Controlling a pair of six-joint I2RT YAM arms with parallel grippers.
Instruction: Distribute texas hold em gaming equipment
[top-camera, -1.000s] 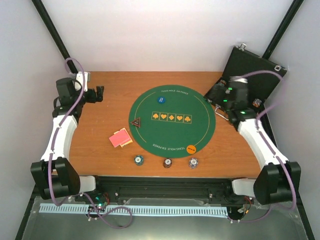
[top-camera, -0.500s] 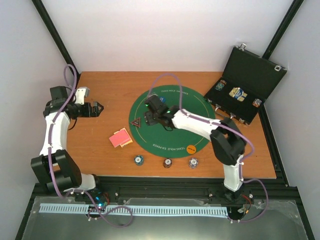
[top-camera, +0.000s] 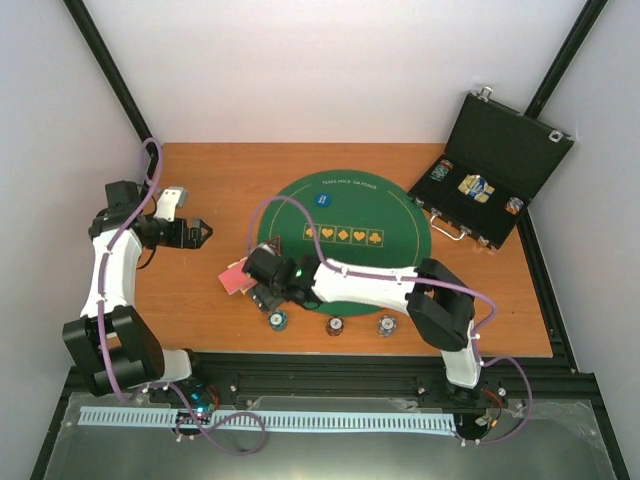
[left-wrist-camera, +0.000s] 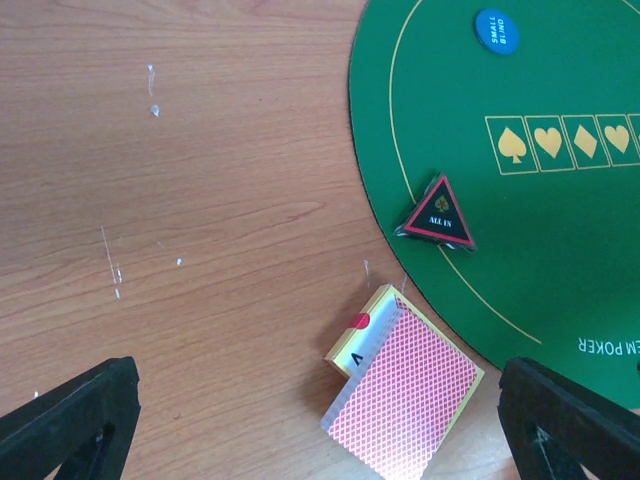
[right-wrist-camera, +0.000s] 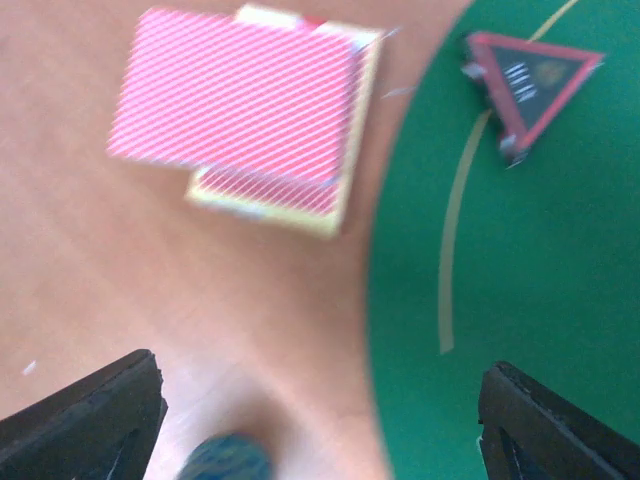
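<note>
The right tool (right-wrist-camera: 320, 400) hung with jaws wide apart, the red-backed playing cards (right-wrist-camera: 240, 115) lying on the counter (right-wrist-camera: 100, 280) just ahead of it and a blurred poker chip (right-wrist-camera: 225, 462) beneath it, while the left tool (left-wrist-camera: 315, 400) hovered equally spread.

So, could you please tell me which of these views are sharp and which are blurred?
Right wrist view: motion-blurred, the cards and triangle marker smeared. Left wrist view: crisp, card pattern and table grain clear. Top view: sharp, evenly lit.
</note>
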